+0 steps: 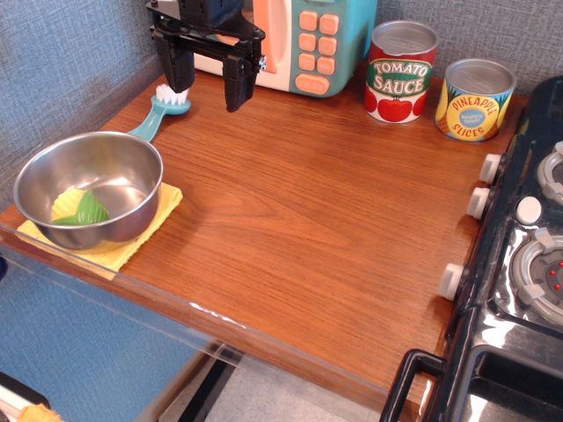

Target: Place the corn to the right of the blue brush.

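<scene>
Lying inside the steel bowl (53,171) at the table's front-left, the corn (81,209) shows yellow kernels under a green husk. That bowl sits on a yellow cloth (163,211). Just behind it rests the blue brush (161,112) (white bristles toward the back, handle running toward the bowl). Above the brush head hangs the gripper (209,83), its black fingers spread apart and holding nothing. Two cans, tomato sauce (401,72) and pineapple slices (474,99), stand at the back right.
</scene>
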Robot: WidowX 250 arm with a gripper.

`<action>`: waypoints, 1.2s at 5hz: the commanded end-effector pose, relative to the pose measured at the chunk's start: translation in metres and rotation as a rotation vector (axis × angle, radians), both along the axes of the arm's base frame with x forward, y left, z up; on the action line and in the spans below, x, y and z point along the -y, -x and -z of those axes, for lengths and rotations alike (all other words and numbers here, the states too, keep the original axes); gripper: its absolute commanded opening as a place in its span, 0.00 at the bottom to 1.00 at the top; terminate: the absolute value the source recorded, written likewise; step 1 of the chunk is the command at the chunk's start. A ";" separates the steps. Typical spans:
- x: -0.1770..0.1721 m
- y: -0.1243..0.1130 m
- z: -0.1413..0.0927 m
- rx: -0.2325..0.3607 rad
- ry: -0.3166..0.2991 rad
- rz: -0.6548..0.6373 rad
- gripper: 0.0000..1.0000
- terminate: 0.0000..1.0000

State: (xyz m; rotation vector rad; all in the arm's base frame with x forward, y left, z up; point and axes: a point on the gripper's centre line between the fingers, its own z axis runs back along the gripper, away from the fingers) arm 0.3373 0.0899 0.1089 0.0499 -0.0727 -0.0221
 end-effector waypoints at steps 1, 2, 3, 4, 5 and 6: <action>0.000 0.000 0.000 0.000 0.000 0.000 1.00 0.00; 0.000 0.007 -0.010 0.024 0.024 -0.003 1.00 0.00; -0.006 0.023 -0.020 0.048 0.017 -0.033 1.00 0.00; -0.023 0.052 -0.028 0.067 -0.031 -0.119 1.00 0.00; -0.042 0.084 -0.019 0.047 -0.060 -0.223 1.00 0.00; -0.059 0.098 0.010 -0.041 -0.058 -0.313 1.00 0.00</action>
